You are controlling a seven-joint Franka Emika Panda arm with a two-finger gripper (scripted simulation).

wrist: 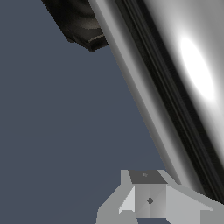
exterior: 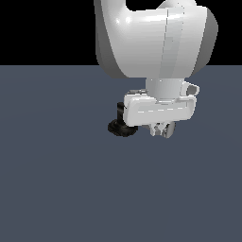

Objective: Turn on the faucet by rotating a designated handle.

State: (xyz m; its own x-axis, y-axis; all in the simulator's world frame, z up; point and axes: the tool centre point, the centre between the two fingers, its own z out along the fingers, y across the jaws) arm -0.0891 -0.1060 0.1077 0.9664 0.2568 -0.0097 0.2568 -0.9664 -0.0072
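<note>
One faucet: its round black ribbed base sits on the grey floor at the exterior view's left of the arm's hand, slightly hidden behind it. One handle, a shiny silver bar, fills much of the wrist view, running diagonally close past the one visible finger. One white arm with one gripper hanging low just beside the base; fingers appear close together, though whether they clamp anything cannot be told.

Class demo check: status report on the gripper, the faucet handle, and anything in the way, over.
Gripper low beside faucet, jaw state unclear. Handle close alongside a fingertip. Nothing else seen in the way.
</note>
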